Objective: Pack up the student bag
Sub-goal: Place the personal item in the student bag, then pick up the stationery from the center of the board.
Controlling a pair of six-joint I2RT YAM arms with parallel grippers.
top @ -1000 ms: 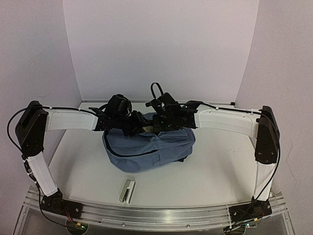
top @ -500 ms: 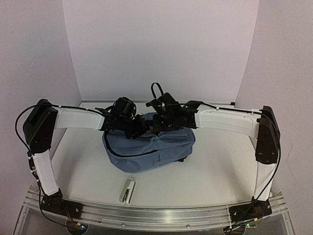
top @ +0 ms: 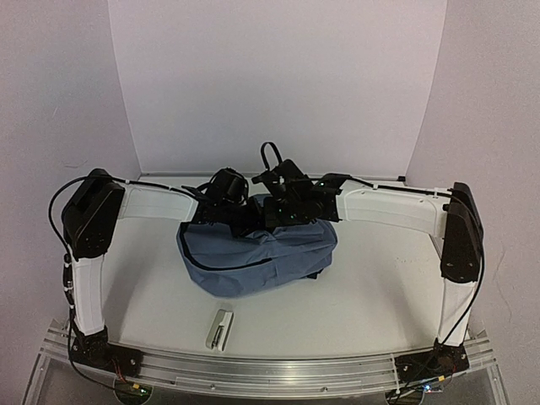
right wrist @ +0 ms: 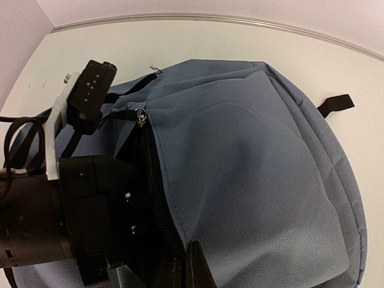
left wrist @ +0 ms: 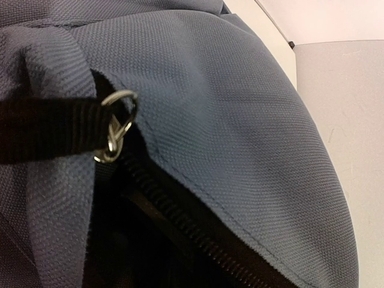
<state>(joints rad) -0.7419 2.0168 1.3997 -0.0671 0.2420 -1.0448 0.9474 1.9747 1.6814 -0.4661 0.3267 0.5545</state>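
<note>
This is a robotics lab test cell. Plain white panels (top: 278, 84) close off the top, left and right of the frame around a white bench (top: 380, 287), making a booth. Along the bottom edge an aluminium rail (top: 270, 367) carries two white-and-black arms bolted side by side, the left arm (top: 84, 291) at lower left and the right arm (top: 456, 308) at lower right, with small lights (top: 139, 391) glowing beside their bases, while a bag (top: 253, 257) lies mid-frame on the bench.
</note>
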